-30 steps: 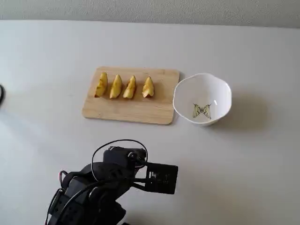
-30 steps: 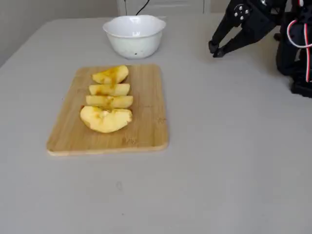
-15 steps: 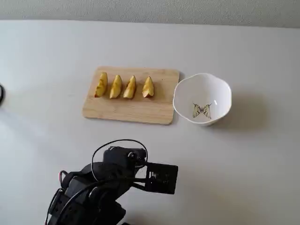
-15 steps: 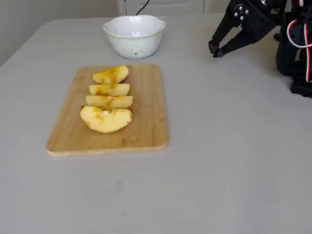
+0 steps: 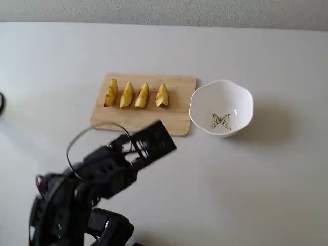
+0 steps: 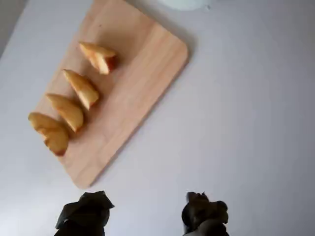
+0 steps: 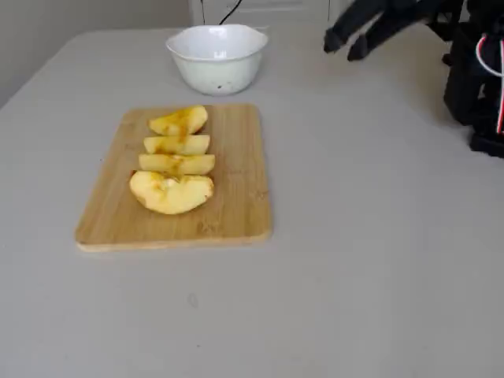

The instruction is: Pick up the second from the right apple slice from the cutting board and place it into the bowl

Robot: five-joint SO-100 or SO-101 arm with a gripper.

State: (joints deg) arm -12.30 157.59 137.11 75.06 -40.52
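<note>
A pale desk seen from above. A light wooden cutting board holds four apple slices in a row; the rightmost lies slightly apart from the others. A white bowl with a butterfly drawing sits just right of the board. A black robot arm reaches up from the lower left, short of the board.

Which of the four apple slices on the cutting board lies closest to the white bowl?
The slice at the right end of the row in a fixed view lies closest to the bowl. The three other slices sit farther left on the cutting board.
</note>
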